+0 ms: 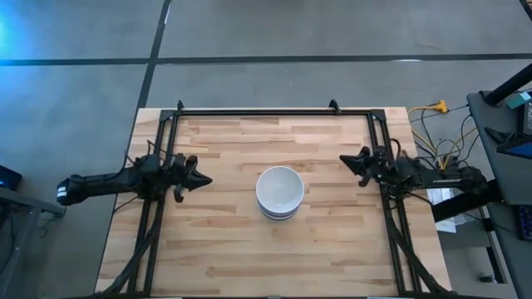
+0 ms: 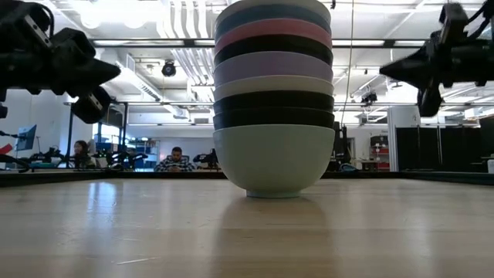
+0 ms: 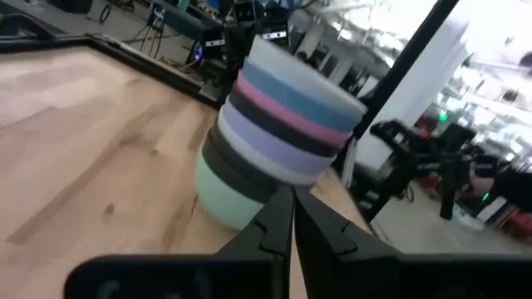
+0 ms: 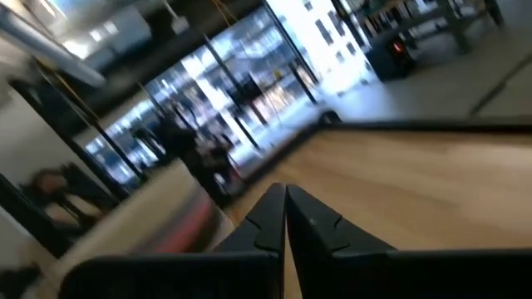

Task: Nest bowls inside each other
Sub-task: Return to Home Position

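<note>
1. High view: the stack of bowls (image 1: 279, 193) stands near the middle of the worktop (image 1: 224, 249), and the white top bowl (image 1: 279, 188) shows from above, with a few rims beneath it along its front edge. The left claw (image 1: 204, 179) sits over the left side and the right claw (image 1: 343, 159) over the right side. Both taper to one point, clenched on nothing. The stack lies between them, inward from each tip and well apart from both. Neither arm is clearly nearer. The right claw sits a bit farther toward the back edge than the stack.
2. Low view: the stack's long axis is upright, with no lean visible. Bands from the base up are the mint green bowl (image 2: 274, 158), black, black, white, lavender, black, pink, blue, and a white rim cut off by the picture's top edge. That makes nine, so nesting looks finished. The arms hang high on either side, clear of the stack. Going by the high view, the left claw (image 2: 93, 77) is on the picture's left and the right claw (image 2: 390, 71) on its right. A seated person (image 2: 177, 161) shows far behind in the room.
3. Left wrist view: the fingers are pressed together, empty, at the left claw (image 3: 293, 193). The stack (image 3: 278, 124) is straight ahead of the tip with bare wood between them.
4. Right wrist view: the right claw (image 4: 284, 193) is clenched and holds nothing. A blurred pale shape with a pinkish band (image 4: 179, 220), off to one side, is probably the stack.
5. Judgement: only a retreat is left, and each arm should pull outward, away from the centre, so the tips never sweep toward the tall stack.
</note>
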